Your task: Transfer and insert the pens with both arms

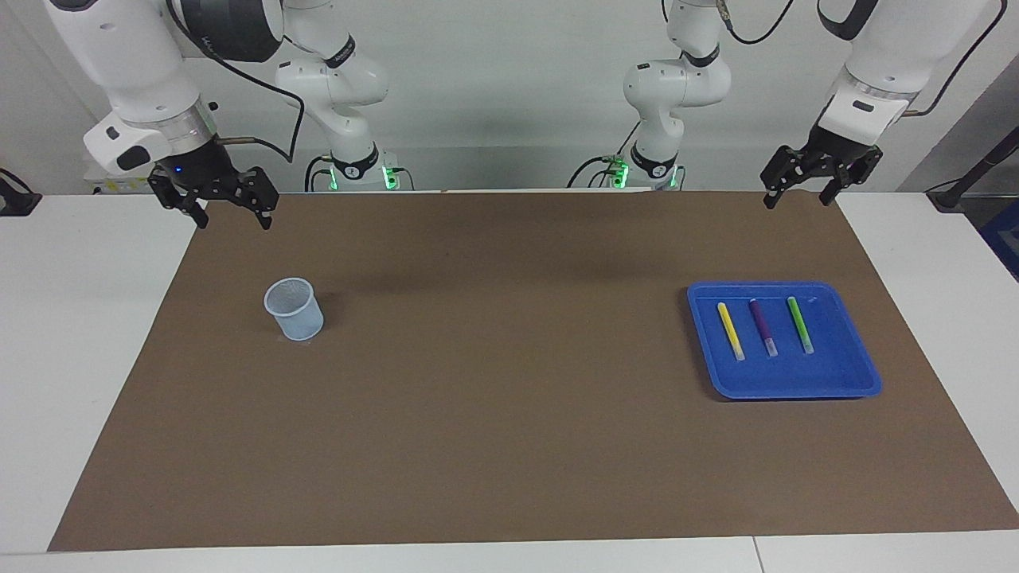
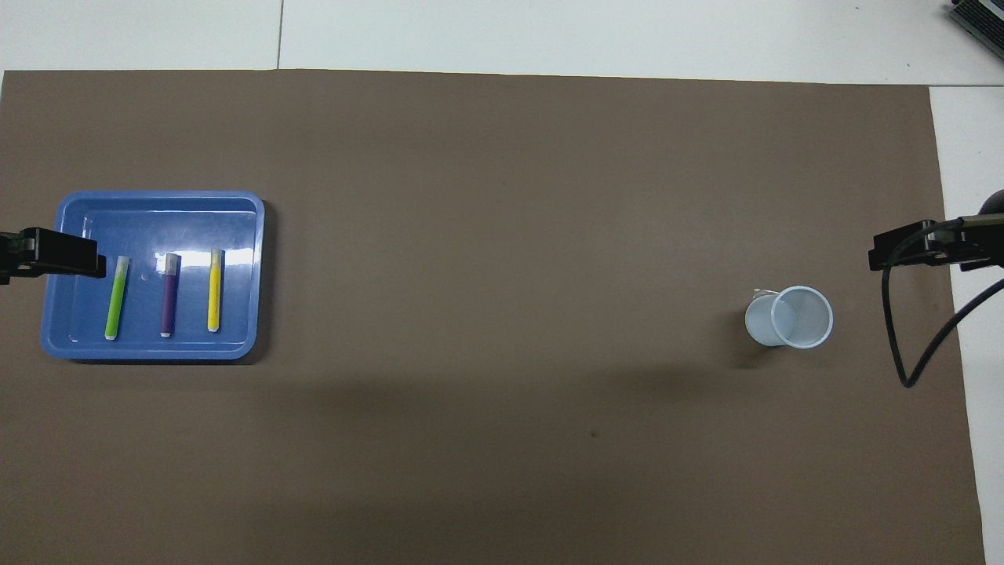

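1. Pens, yellow [image 1: 730,330], purple [image 1: 762,327] and green [image 1: 800,324], lie side by side in the tray [image 1: 856,374], right of frame.
2. Cup [image 1: 294,309] stands left of centre.
3. Left gripper [image 1: 798,198], upper right, gapes wide, empty.
4. Right gripper [image 1: 232,222], upper left, likewise.

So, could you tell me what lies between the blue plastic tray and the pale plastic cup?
Only bare brown mat separates tray and cup, plainest in the overhead view.

One camera looks from high across the table toward the robots, the other looks steeply down from above them; both share the brown mat [image 1: 509,398].
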`<move>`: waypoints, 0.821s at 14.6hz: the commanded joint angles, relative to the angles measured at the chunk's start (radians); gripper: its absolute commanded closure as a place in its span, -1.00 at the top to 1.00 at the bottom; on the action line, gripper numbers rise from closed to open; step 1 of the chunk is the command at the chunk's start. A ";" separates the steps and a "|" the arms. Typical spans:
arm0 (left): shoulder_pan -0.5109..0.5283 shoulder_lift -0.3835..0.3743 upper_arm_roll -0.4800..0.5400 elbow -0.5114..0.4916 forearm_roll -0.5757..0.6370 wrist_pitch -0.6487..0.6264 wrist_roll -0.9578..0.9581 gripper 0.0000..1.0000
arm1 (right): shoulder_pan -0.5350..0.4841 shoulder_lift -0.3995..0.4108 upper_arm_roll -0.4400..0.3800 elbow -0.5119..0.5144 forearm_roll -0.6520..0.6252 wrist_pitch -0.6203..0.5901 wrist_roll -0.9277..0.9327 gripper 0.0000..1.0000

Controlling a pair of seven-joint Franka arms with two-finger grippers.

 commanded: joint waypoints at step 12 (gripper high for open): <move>0.013 0.003 -0.008 0.003 -0.006 0.001 0.009 1.00 | -0.014 -0.049 0.004 -0.069 0.044 0.012 0.020 1.00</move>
